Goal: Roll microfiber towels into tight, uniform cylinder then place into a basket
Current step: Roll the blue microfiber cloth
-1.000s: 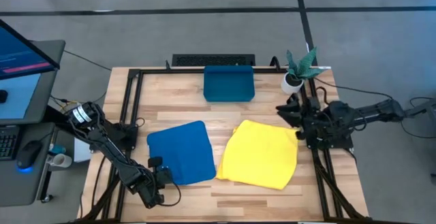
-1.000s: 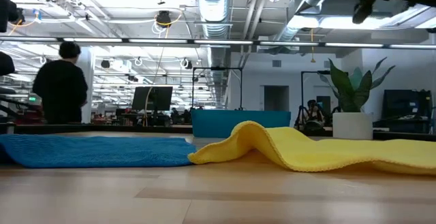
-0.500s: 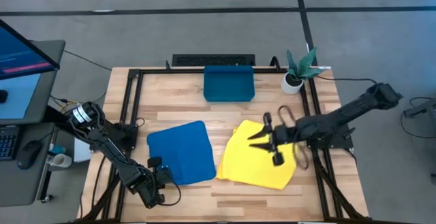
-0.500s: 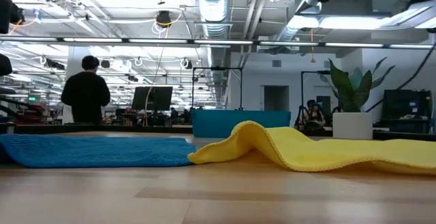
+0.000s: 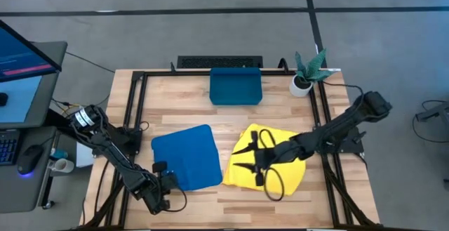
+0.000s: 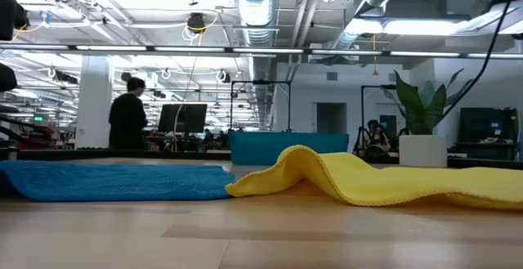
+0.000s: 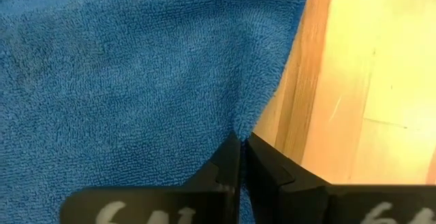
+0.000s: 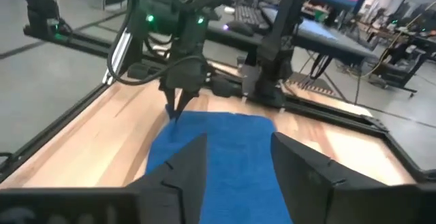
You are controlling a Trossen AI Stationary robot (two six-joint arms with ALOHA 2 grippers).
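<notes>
Microfiber towels, two: blue towel [image 5: 186, 156] flat at table's left-centre, yellow towel [image 5: 280, 147] rumpled beside it. One basket [image 5: 235, 86] at far edge, holding nothing. Left gripper [image 5: 170, 177] pinched tight on blue towel's near corner, clear in left wrist view. Right gripper [image 5: 247, 157] spread wide above yellow towel, gripping nothing. Low view alone: person [image 6: 129, 123] standing in background.

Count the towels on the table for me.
2. The blue towel lies flat at centre-left, pinched by the left gripper; the yellow towel lies rumpled at its right.
</notes>
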